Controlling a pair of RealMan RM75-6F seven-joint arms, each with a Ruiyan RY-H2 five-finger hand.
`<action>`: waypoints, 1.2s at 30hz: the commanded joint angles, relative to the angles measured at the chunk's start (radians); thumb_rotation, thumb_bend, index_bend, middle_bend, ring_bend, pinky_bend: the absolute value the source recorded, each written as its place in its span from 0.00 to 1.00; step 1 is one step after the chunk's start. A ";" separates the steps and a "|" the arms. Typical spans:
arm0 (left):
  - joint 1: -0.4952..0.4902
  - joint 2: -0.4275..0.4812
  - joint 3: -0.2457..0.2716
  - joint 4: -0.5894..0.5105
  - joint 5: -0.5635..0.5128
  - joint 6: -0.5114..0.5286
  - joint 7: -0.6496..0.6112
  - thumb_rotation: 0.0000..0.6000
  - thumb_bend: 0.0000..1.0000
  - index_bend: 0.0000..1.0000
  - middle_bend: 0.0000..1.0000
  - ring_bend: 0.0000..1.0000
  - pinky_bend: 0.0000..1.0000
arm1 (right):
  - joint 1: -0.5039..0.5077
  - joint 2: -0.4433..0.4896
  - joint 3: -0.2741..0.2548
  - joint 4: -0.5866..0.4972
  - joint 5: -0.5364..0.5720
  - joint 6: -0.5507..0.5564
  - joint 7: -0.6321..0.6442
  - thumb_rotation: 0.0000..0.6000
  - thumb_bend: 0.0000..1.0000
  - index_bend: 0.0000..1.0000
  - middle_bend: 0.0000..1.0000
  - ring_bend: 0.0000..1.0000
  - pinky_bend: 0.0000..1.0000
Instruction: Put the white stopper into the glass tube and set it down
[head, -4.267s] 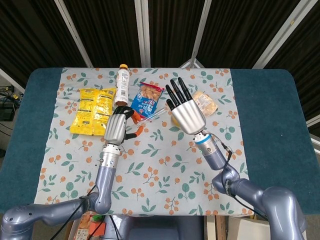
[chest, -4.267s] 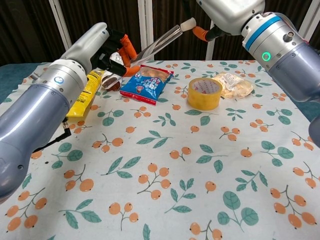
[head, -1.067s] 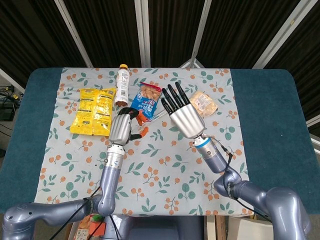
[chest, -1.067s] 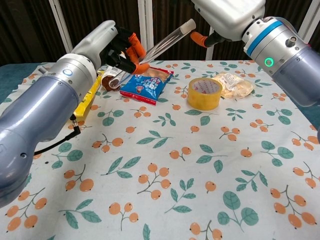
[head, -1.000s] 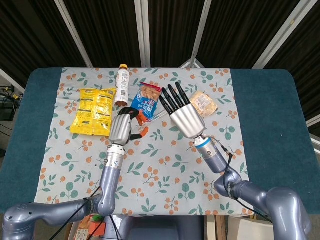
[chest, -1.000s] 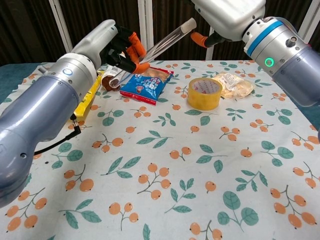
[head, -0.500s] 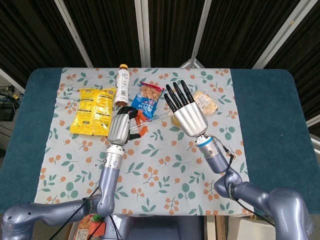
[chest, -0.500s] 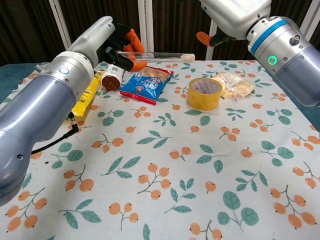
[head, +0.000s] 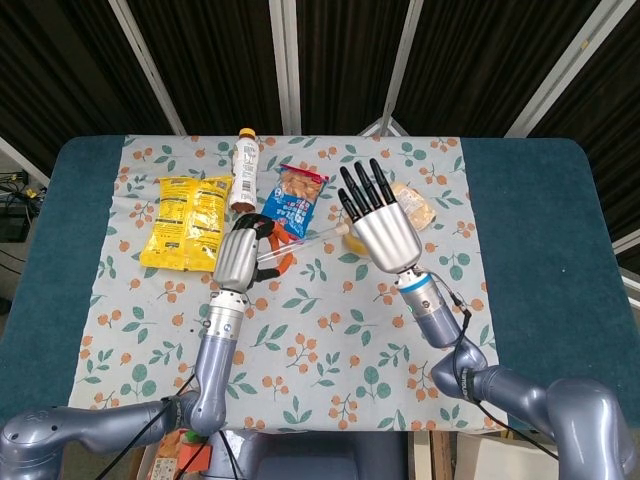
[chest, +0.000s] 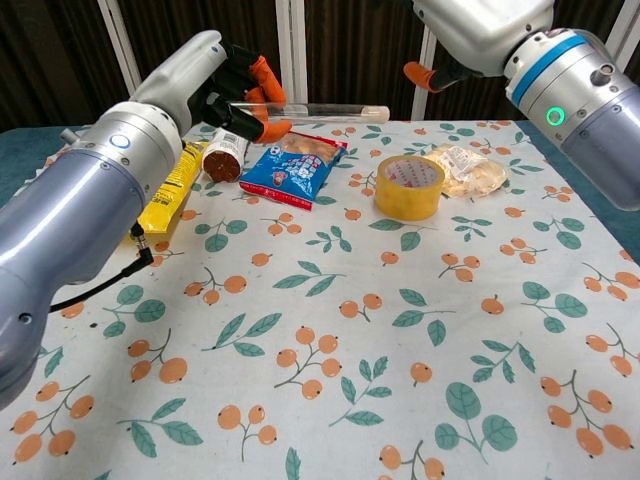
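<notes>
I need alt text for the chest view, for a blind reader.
The left hand holds a glass tube level above a floral tablecloth, its white stopper fitted. Below lie a blue snack bag and a yellow tape roll.

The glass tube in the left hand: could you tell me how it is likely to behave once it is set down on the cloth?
The glass tube is round and smooth, so it will probably roll. It looks thin-walled and clear, likely fragile. The left hand holds it by one end only, so it seems light.
</notes>
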 joint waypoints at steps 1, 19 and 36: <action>0.002 0.002 0.003 -0.002 0.002 0.001 0.001 1.00 0.58 0.70 0.72 0.27 0.18 | -0.003 0.005 0.001 -0.004 0.003 0.000 -0.004 1.00 0.39 0.29 0.11 0.01 0.00; 0.035 0.013 0.065 -0.031 0.043 0.014 -0.003 1.00 0.58 0.70 0.72 0.27 0.18 | -0.041 0.053 0.002 -0.054 0.021 0.009 -0.027 1.00 0.39 0.29 0.11 0.01 0.00; 0.075 -0.026 0.153 0.008 0.091 0.010 -0.032 1.00 0.58 0.70 0.72 0.27 0.18 | -0.071 0.107 0.004 -0.111 0.021 0.024 -0.033 1.00 0.39 0.29 0.11 0.01 0.00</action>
